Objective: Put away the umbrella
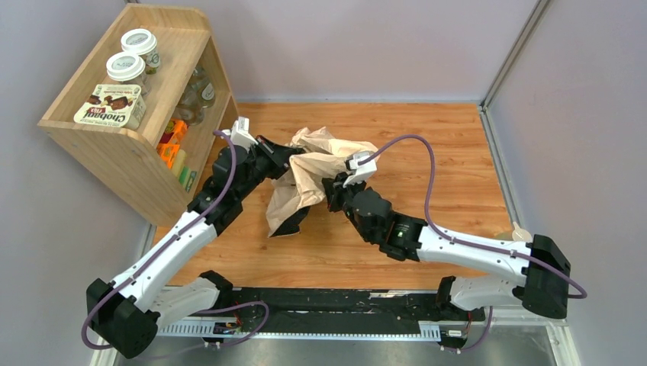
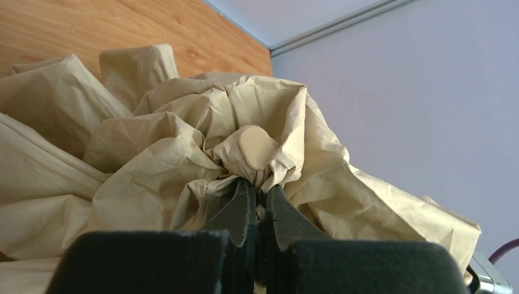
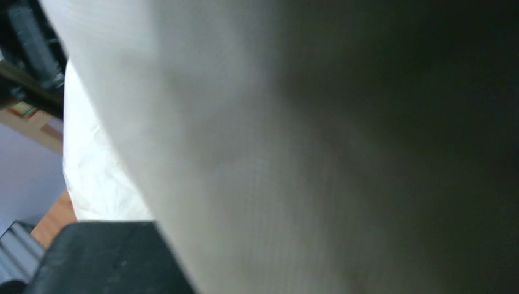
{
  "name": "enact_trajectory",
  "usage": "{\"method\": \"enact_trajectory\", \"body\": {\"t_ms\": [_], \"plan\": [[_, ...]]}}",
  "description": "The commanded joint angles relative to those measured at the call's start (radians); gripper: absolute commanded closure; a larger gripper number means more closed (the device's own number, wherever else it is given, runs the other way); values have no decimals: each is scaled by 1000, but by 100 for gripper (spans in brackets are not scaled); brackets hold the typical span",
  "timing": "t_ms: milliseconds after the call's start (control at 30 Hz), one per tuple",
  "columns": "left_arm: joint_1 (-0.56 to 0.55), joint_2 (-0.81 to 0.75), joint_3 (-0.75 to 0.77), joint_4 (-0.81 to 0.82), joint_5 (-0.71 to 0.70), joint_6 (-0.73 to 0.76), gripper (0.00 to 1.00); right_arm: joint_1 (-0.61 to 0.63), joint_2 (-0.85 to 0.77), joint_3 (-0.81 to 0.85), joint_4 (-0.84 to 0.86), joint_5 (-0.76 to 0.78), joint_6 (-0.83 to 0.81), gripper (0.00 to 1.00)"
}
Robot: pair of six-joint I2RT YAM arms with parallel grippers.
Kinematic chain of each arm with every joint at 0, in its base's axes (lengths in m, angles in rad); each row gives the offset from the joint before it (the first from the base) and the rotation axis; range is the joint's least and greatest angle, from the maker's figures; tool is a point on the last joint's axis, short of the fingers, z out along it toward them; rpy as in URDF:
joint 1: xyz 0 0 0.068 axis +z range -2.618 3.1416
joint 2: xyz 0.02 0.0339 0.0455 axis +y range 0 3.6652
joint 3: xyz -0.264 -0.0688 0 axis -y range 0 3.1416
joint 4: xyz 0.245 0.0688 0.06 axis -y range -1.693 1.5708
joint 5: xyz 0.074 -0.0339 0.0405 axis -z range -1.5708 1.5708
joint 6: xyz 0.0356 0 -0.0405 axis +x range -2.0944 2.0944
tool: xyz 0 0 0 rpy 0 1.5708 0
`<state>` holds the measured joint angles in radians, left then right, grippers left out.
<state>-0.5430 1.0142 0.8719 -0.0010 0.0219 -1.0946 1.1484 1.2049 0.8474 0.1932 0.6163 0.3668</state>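
Left gripper (image 2: 260, 191) pinches the umbrella (image 1: 304, 183) by its top cap, right gripper (image 1: 334, 187) closed into the canopy too, apparently on fabric, just right of the wooden shelf (image 1: 114, 152) — mid-gathering, I judge — next, loose folds need bundling tight.

A wood-grain surface (image 1: 450, 152) fills the middle of the top view, closed in by plain lilac-grey walls (image 1: 366, 46) at the top and on both sides. A silver strip (image 1: 510, 55) runs down the right wall's edge. At upper left stands a light wooden shelf (image 1: 114, 160). The light is soft and even.
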Motion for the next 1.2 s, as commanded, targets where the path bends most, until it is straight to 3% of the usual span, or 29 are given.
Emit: {"method": "enact_trajectory", "body": {"t_ms": [0,200,267,367,500,600,667,767,833,1000,1167], "plan": [[-17,-35,-19,124,102,-74,100,-19,60,96,23,184,-22,100],[-41,-51,-88,216,142,-103,100,-82,149,188,-107,217,6,100],[-40,-51,-85,228,139,-93,100,-82,156,196,-156,229,-34,95],[-40,-57,-53,176,64,-38,100,-81,111,208,-314,125,-75,67],[-40,-43,-68,205,-83,-27,100,-79,1,216,-530,-31,13,26],[-40,-8,-70,283,-148,-47,100,-72,-106,161,-600,-151,82,15],[-40,20,-56,320,-172,-69,100,-44,-189,93,-551,-217,89,4],[-40,55,-36,361,-189,-131,100,19,-306,-38,-380,-270,95,0],[-40,69,-25,365,-201,-188,100,60,-347,-121,-249,-227,96,0],[-40,69,-14,302,-234,-327,100,86,-325,-284,50,-122,69,0],[-49,55,-16,268,-249,-344,100,105,-171,-184,28,150,130,2]]}}
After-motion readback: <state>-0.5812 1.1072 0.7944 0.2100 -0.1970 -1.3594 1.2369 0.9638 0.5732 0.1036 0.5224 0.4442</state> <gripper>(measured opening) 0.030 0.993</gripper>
